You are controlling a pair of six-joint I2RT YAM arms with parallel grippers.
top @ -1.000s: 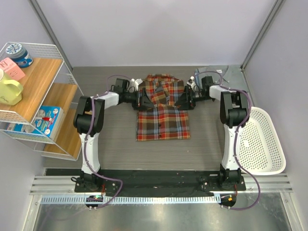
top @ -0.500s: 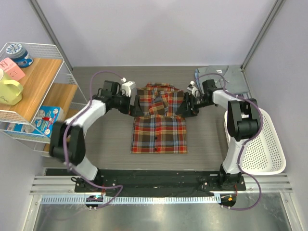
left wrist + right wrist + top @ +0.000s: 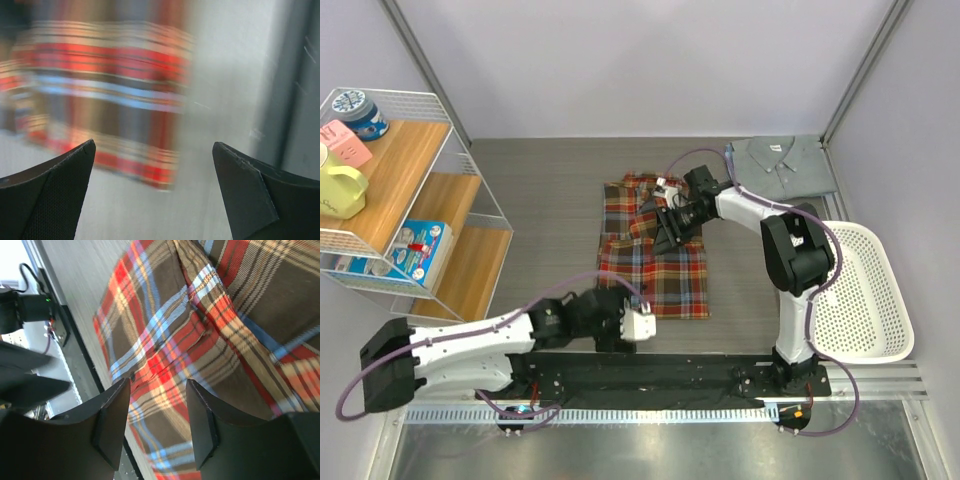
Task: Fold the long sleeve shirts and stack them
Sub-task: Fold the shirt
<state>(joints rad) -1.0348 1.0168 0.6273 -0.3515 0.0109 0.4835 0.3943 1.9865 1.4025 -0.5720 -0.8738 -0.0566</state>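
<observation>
The plaid long sleeve shirt (image 3: 655, 262) lies folded into a tall rectangle mid-table, and it fills the right wrist view (image 3: 210, 315). My right gripper (image 3: 667, 224) hovers over its upper half. Its jaws stand apart with only cloth showing behind them (image 3: 156, 386), so it is open and holds nothing. My left gripper (image 3: 638, 323) is low by the shirt's front edge, wide open and empty (image 3: 152, 155). That view is blurred and shows the shirt's corner (image 3: 110, 95). The grey-blue long sleeve shirt (image 3: 782, 160) lies at the back right.
A white mesh basket (image 3: 880, 300) sits at the right edge of the table. A wire and wood shelf (image 3: 405, 180) with a yellow mug (image 3: 340, 190) and boxes stands on the left. The black base rail (image 3: 660, 372) runs along the front.
My left arm has left the shirt's left shoulder and swung down to the front edge. My right gripper has moved left onto the shirt's upper middle and its jaws have narrowed.
</observation>
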